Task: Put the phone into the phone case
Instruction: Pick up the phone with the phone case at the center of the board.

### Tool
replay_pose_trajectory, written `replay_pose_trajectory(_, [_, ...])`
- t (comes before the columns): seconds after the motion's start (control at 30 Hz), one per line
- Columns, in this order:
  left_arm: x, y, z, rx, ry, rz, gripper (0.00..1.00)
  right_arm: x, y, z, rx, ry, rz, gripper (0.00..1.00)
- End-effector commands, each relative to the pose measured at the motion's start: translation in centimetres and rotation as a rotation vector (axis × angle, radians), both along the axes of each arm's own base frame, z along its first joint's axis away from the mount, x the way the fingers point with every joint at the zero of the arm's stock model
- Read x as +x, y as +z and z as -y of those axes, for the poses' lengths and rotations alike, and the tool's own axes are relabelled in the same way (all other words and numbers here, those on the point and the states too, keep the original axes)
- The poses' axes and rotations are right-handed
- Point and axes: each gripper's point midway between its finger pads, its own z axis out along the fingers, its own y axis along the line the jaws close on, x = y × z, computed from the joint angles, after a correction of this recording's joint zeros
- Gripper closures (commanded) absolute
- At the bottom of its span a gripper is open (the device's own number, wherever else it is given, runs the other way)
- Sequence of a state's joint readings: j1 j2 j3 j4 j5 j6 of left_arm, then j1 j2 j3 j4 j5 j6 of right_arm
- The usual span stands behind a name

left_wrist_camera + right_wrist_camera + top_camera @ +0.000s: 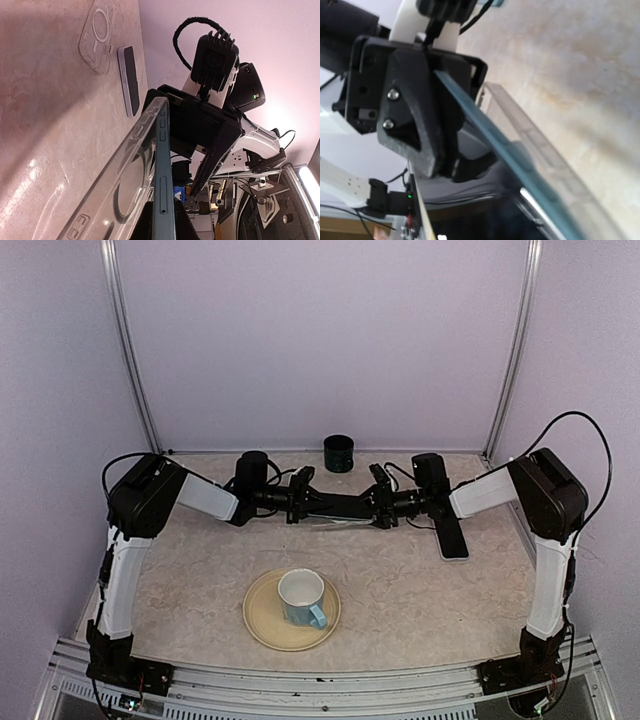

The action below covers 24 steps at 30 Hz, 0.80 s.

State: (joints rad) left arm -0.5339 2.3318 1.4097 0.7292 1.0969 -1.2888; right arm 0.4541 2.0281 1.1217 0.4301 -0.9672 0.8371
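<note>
From above and behind the arm bases, the top camera looks down over the whole table, far edge included. The wrist cameras sit right up against the work and face each other along the phone (tilted, very near). The left one sees the right gripper, and the right one sees the left gripper. All three share that spot near the far edge.

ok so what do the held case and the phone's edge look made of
The phone case seems to be clear glossy plastic; the table shows through it. The phone has a satin blue-green side band, anodised metal or plastic, I cannot tell which.
</note>
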Motion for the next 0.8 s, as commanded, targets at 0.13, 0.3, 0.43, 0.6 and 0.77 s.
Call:
replay_pose_trajectory(0.13, [-1.2, 2.9, 0.8, -0.017, -0.049, 0.109, 1.00, -0.9, 1.5, -0.3, 0.076, 0.052, 0.018, 0.55])
replay_pose_trajectory(0.3, [-1.2, 2.5, 1.2, 0.027, -0.057, 0.144, 1.00, -1.1, 1.9, -0.4, 0.093, 0.060, 0.015, 0.64])
replay_pose_trajectory(0.43, [-1.3, 2.9, 1.4, 0.034, -0.059, 0.163, 1.00, -1.3, 2.3, -0.4, 0.110, 0.069, 0.014, 0.76])
replay_pose_trajectory(0.6, [-1.3, 3.4, 1.4, 0.031, -0.057, 0.177, 1.00, -1.5, 2.6, -0.4, 0.125, 0.077, 0.018, 0.85])
replay_pose_trajectory(0.77, [-1.3, 3.8, 1.4, 0.026, -0.059, 0.188, 0.95, -1.8, 3.2, -0.4, 0.148, 0.090, 0.025, 0.97])
